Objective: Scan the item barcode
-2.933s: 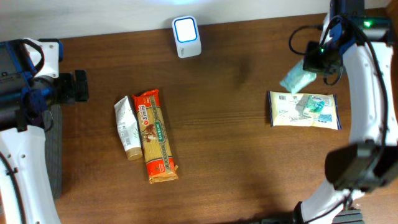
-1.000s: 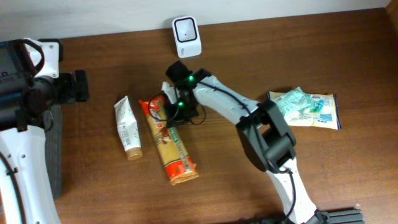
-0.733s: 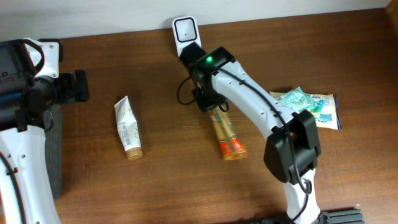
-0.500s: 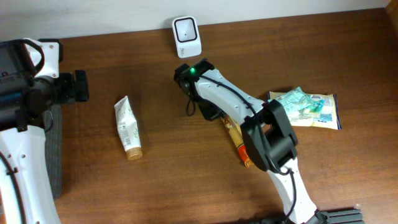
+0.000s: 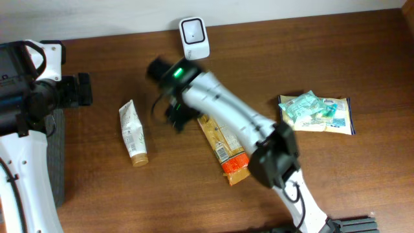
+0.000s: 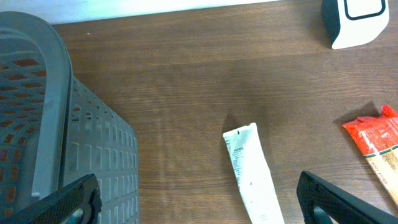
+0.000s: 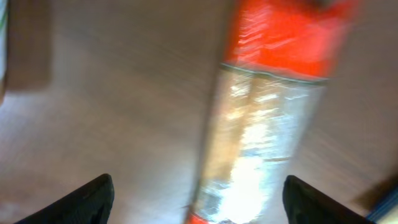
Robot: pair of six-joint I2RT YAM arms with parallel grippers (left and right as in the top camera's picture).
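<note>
Orange-red pasta packet no longer gripped, now flat on surface below scanner. Right pincer sprung wide, empty; view blurred, still over the packet. Scan pass not yet done. Left pincer wide, idle.

The table is dark brown wood with a fine grain, smooth, with a low sheen. The spaghetti packet is clear, glossy plastic film that catches the light, with red printed ends. The tube looks like matt white plastic with a tan cap. The barcode scanner is smooth white plastic around a dark shiny window. The basket is dull grey perforated plastic. The right arm has a smooth white plastic shell.
</note>
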